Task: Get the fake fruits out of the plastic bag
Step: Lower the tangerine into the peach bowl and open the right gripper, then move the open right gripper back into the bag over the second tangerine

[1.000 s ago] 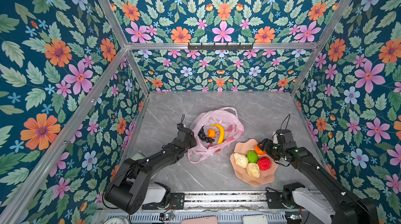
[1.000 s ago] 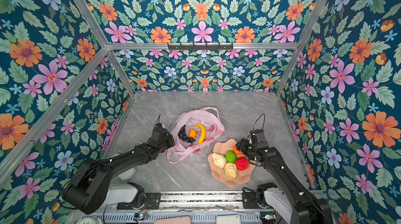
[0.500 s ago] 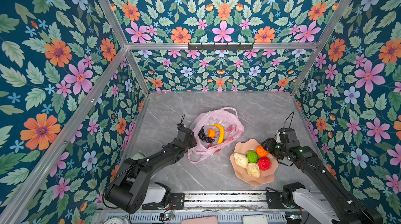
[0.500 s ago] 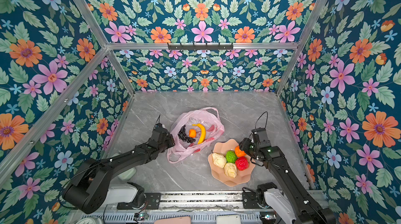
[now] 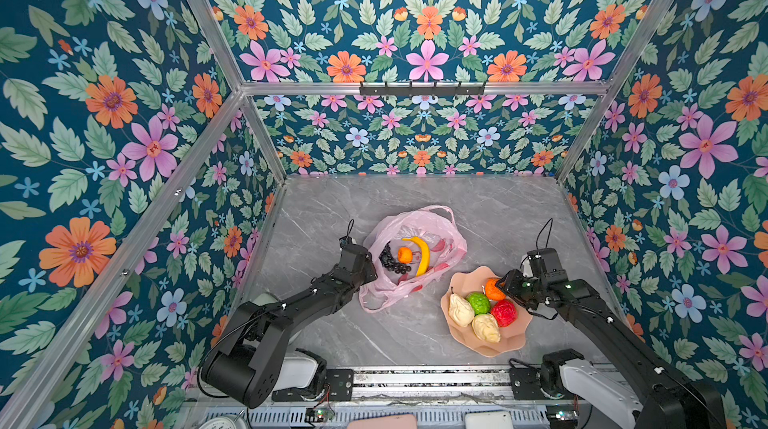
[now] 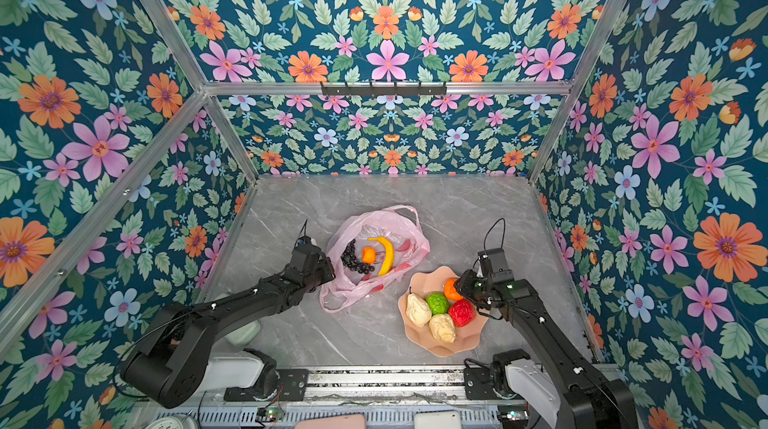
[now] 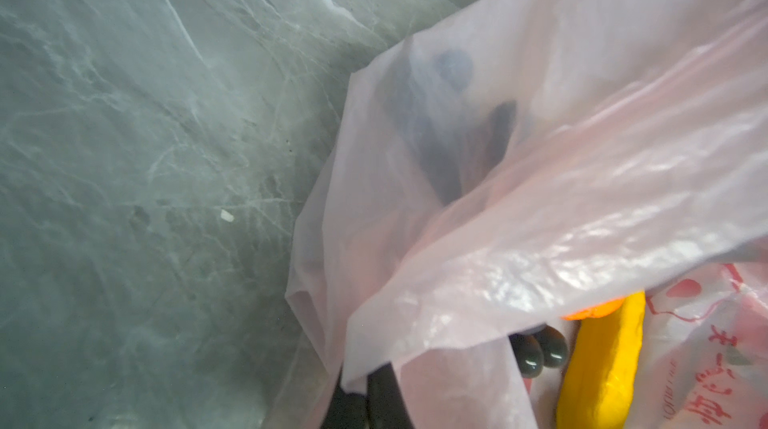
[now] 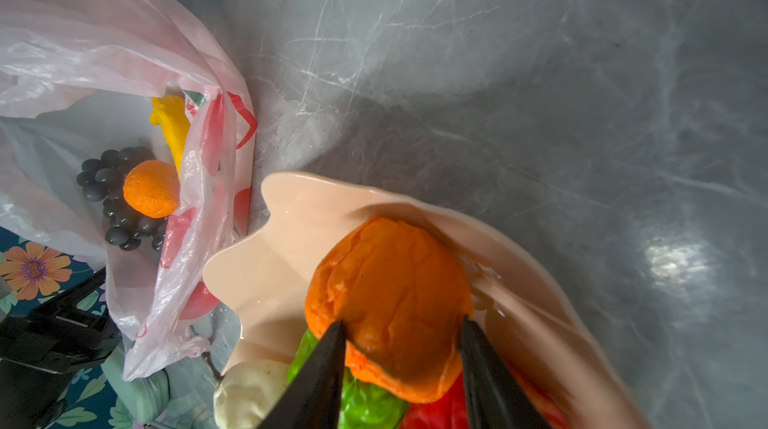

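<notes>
The pink plastic bag (image 5: 440, 236) (image 6: 401, 225) lies open on the table, holding a yellow banana (image 5: 422, 254), a dark grape bunch (image 5: 390, 260) and an orange (image 5: 404, 255). My left gripper (image 5: 368, 269) (image 7: 365, 389) is shut on the bag's left edge, with pink film draped over its fingers. A second orange (image 5: 492, 287) (image 8: 390, 294) rests on the peach plate (image 5: 490, 350), against the green fruit (image 5: 478, 302) and the red fruit (image 5: 504, 312), near two cream lumps (image 5: 460, 309). My right gripper (image 5: 505, 283) (image 8: 401, 323) stands open just over that orange, a finger on either side.
The grey marble table (image 5: 374, 335) is boxed in by floral walls (image 5: 124, 157) on three sides. An arm base rail (image 5: 415, 381) runs along the front edge. The plate sits to the right of the bag and a little nearer the front.
My right gripper has drawn back slightly from the plate, jaws narrowing, and more of the orange shows. The left gripper and the bag have not moved.
</notes>
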`<state>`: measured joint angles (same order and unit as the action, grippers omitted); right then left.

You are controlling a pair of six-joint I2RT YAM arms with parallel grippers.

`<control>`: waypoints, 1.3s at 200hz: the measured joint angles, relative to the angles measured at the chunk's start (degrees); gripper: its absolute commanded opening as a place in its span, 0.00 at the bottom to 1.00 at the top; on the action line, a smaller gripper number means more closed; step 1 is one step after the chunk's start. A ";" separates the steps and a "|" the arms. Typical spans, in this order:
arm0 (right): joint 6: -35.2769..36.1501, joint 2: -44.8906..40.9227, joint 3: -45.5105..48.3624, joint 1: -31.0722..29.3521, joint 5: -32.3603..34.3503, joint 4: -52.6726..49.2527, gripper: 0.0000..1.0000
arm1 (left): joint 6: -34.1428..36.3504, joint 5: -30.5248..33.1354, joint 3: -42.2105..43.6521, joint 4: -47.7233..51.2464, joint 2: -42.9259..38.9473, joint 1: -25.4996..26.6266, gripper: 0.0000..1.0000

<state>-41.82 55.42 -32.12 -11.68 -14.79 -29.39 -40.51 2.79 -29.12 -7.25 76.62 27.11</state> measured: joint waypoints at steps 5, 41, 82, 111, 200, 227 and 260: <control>0.02 0.04 -0.09 0.00 0.00 0.00 0.47 | 0.02 0.02 0.00 -0.02 0.00 0.00 0.00; 0.35 0.39 -1.68 0.00 0.11 -0.55 0.52 | 0.00 -0.04 0.00 -0.04 0.00 0.00 0.00; 1.97 -0.59 -5.90 -1.38 4.26 -3.28 0.54 | 0.00 -0.20 0.00 -0.20 0.00 0.00 0.00; 4.31 3.80 -13.31 -10.75 8.66 -4.66 0.55 | 0.22 -0.35 0.00 -0.44 -0.02 0.13 0.00; 9.40 34.45 -37.07 -29.75 10.62 2.56 0.49 | 2.16 1.33 -0.22 0.22 -1.79 1.49 0.00; 10.05 44.92 -45.18 -30.84 8.72 3.98 0.47 | 2.43 1.49 0.48 0.13 -1.92 1.49 0.00; 10.95 54.31 -53.92 -31.78 7.48 2.58 0.47 | 3.04 1.46 0.70 0.09 -1.99 1.49 0.00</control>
<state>-30.87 109.73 -86.04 -43.46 -7.31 -26.81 -37.47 4.25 -28.42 -7.16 74.63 28.60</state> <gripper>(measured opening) 0.468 0.049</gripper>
